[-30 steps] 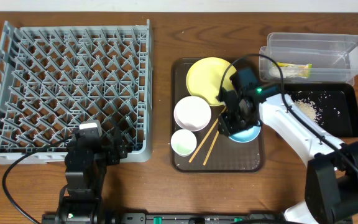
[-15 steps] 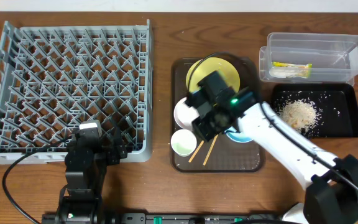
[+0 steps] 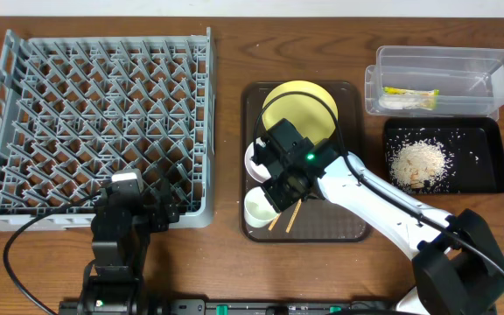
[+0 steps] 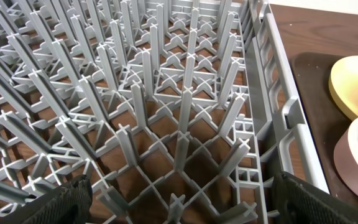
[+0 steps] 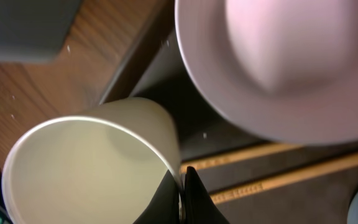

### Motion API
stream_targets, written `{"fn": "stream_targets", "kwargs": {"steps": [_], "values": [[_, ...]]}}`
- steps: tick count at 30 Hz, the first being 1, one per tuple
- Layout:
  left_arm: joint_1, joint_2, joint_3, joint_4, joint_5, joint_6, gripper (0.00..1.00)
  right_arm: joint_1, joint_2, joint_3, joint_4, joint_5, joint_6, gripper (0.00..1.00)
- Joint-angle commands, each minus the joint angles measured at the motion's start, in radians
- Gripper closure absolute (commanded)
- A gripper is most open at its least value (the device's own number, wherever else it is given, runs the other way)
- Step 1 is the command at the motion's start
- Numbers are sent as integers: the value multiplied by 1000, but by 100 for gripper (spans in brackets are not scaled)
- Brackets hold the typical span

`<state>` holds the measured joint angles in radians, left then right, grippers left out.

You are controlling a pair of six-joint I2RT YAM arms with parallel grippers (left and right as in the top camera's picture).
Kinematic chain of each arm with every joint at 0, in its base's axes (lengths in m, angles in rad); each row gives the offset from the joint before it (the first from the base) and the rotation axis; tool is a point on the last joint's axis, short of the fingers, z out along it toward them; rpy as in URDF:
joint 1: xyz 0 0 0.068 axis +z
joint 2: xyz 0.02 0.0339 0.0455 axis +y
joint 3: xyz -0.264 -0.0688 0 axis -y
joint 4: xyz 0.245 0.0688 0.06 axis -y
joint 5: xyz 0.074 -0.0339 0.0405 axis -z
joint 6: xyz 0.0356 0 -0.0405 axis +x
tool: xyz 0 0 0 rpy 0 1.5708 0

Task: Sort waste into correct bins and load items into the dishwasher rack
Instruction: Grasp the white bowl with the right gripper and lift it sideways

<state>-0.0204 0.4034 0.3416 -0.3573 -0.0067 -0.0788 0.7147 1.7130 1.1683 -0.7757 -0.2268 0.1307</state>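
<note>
My right gripper (image 3: 274,197) (image 5: 182,186) is shut on the rim of the small white cup (image 3: 257,210) (image 5: 86,168), one finger inside and one outside. The cup is at the front left of the brown tray. The white bowl (image 3: 254,157) (image 5: 278,62) sits just behind it, with the chopsticks (image 3: 289,217) (image 5: 278,174) beside it. The yellow plate (image 3: 303,105) is at the tray's back. The light blue bowl is hidden under my right arm. My left gripper (image 3: 156,210) (image 4: 185,208) is open and empty over the grey rack's (image 3: 103,96) front right corner.
The brown serving tray (image 3: 348,223) lies between the rack and the bins. The clear container (image 3: 440,66) at the back right holds the snack wrapper (image 3: 409,96). The black tray (image 3: 488,179) in front of it holds rice scraps (image 3: 418,162).
My right arm has swung left from over the light blue bowl to the small white cup, and its fingers are now shut on the rim. The left arm has not moved.
</note>
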Motion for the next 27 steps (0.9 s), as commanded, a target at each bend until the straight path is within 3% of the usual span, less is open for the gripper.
{"fn": "stream_targets", "kwargs": {"steps": [1,7,13,18,25,27], "values": [[4,0,20,-1,-5,-9,6,6,9,-4,32,-23,33,99],[4,0,20,0,-4,-9,6,-35,-28,20,26,-116,33,99],[4,0,20,11,1,-9,6,-187,-145,49,48,-230,32,99],[4,0,20,27,67,-14,6,-353,-174,49,100,-536,13,99],[4,11,20,120,140,-184,9,-426,-116,48,117,-891,-50,99],[4,32,20,173,188,-304,11,-419,-100,48,138,-954,-50,99]]}}
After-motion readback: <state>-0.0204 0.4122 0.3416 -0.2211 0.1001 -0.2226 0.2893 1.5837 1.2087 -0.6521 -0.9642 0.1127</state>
